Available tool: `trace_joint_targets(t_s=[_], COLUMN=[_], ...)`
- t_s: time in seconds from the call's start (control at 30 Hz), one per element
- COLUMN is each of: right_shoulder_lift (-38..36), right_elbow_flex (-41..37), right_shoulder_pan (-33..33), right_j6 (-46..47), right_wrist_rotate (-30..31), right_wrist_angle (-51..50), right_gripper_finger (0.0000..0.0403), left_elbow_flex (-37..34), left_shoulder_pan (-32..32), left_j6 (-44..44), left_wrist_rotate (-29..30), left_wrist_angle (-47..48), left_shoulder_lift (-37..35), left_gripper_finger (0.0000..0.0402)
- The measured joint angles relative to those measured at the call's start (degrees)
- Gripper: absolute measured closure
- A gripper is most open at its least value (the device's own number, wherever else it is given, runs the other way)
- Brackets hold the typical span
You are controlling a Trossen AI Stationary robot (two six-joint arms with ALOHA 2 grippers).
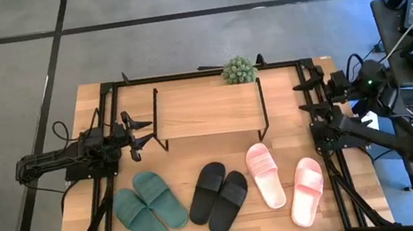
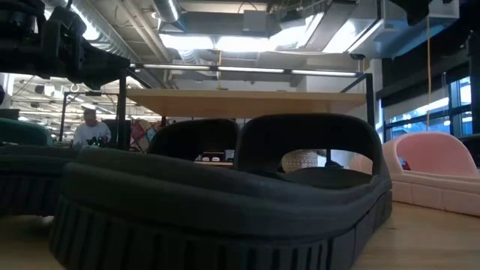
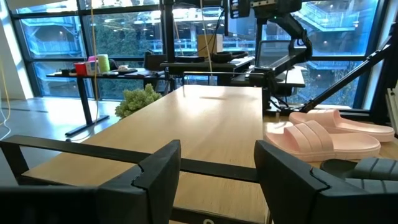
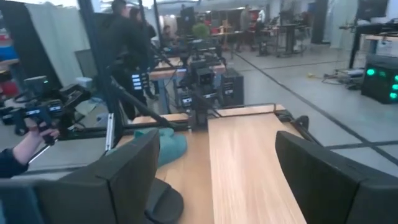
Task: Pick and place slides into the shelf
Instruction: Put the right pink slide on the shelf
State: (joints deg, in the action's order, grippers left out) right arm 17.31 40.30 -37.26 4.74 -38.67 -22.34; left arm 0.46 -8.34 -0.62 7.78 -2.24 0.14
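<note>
No brand, label or readable writing showed on any of the slides or on the rack. Six rubber slide sandals lay in a row along the table's near edge, in front of the low shelf with a light wooden top board on thin black wire legs (image 1: 206,109); the dark green pair (image 1: 151,208) lay at the left, long axes tilted with their far ends leaning left; the black pair (image 1: 218,197) lay in the middle, leaning the other way, far ends to the right; the pale pink pair (image 1: 286,183) lay at the right, its two sandals apart, the right one (image 1: 306,191) nearer the table edge. Which end was toe or heel could not be told for certain from above. None touched the shelf. A small green artificial plant (image 1: 238,70) stood at the shelf's far right corner. The left gripper (image 1: 142,132) hung just left of the shelf, fingers half open and holding nothing; the right gripper (image 1: 307,96) waited at the shelf's right end, wide open and empty. A person's hand (image 4: 34,138) gripping a dark handle showed beyond the table.
</note>
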Motion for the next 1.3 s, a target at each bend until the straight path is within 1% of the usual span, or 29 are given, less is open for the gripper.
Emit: trace_joint_targets(t_s=[0.13,0.23,0.3,0.43,0.57,0.7,0.8,0.97,1.03,1.17,1.3], right_shoulder_lift=[3.67,8.10,11.35,17.57,23.55,29.92,34.37,40.95,43.27,47.75,52.51], right_elbow_flex=[0.84,0.67,0.67,2.95,6.36,10.50,13.54,16.37,16.39,16.39,16.39], right_shoulder_pan=[2.89,5.56,7.86,13.80,21.63,30.96,38.47,50.10,54.74,63.57,69.90], right_j6=[-0.76,-1.19,-1.92,-1.94,2.54,13.66,24.31,43.32,51.12,63.86,74.92], right_wrist_rotate=[1.68,4.57,4.65,4.63,5.40,9.45,11.57,14.83,15.10,14.62,15.10], right_wrist_angle=[0.38,0.53,2.77,5.77,2.19,-8.79,-15.91,-28.12,-30.01,-27.56,-26.25], right_gripper_finger=[0.0083,0.0083,0.0083,0.0083,0.0083,0.0083,0.0083,0.0083,0.0083,0.0083,0.0083], left_elbow_flex=[-0.01,0.01,0.00,0.01,0.00,0.01,0.00,-0.01,0.00,-0.01,0.01], left_shoulder_pan=[0.00,-0.01,0.00,0.00,0.00,0.00,0.00,0.00,0.00,0.00,0.00], left_j6=[-0.02,-0.02,-0.02,-0.02,-0.02,-0.03,-0.02,-0.02,-0.04,-0.07,-0.11], left_wrist_rotate=[1.38,2.22,2.22,2.22,2.23,2.24,2.24,2.26,2.27,3.11,5.45], left_wrist_angle=[0.00,-0.01,0.00,-0.02,0.00,0.00,0.00,0.00,0.00,-0.05,-0.37], left_shoulder_lift=[0.00,0.01,-0.01,0.01,0.00,0.00,0.01,-0.01,-0.01,-0.01,0.00], left_gripper_finger=[0.0204,0.0204,0.0204,0.0204,0.0204,0.0204,0.0204,0.0204,0.0204,0.0204,0.0204])
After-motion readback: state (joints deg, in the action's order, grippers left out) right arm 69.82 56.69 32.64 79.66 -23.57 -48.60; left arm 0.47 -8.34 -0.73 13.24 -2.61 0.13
